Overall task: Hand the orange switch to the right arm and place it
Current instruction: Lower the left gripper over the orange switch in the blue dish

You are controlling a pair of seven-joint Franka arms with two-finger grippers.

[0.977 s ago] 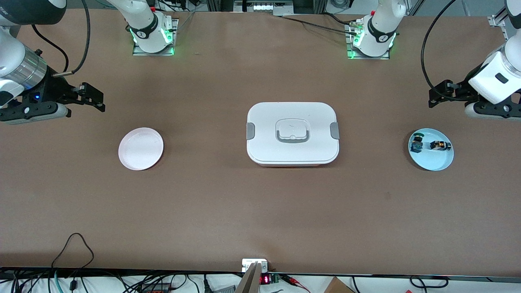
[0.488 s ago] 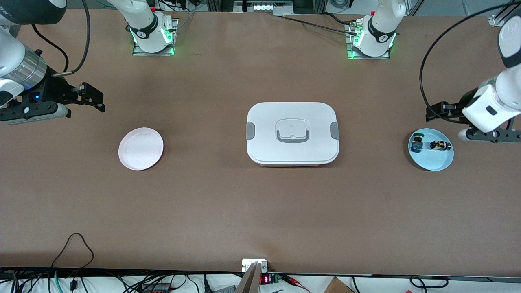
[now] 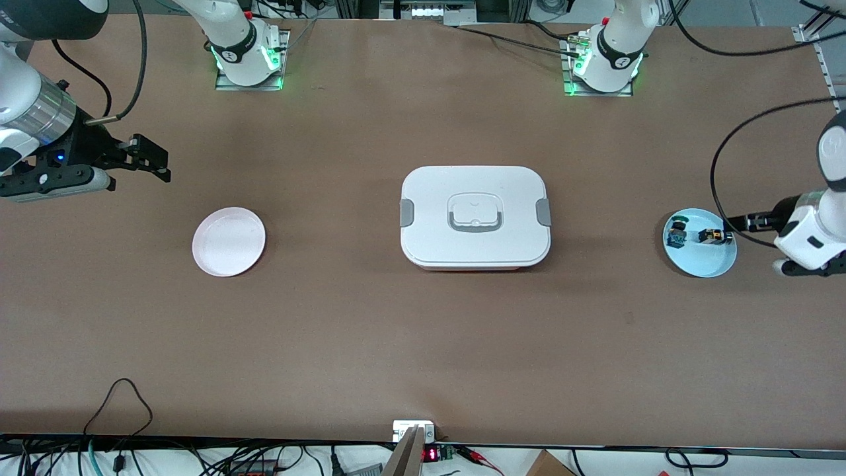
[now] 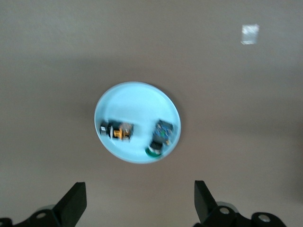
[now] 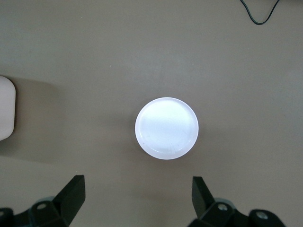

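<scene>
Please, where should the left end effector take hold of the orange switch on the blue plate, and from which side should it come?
Probably from straight above, closing across the narrow black body of the orange switch. It lies on its side near the rim of the blue plate, apart from the green and blue switch, so there is room. The left end effector is open.

White lidded box [image 3: 474, 217]: table centre, grey handle and side clips.
Pink plate [image 3: 229, 241]: toward the right arm's end.
Blue plate [image 3: 704, 261]: toward the left arm's end, carrying a green-and-blue switch [image 3: 676, 231].
</scene>
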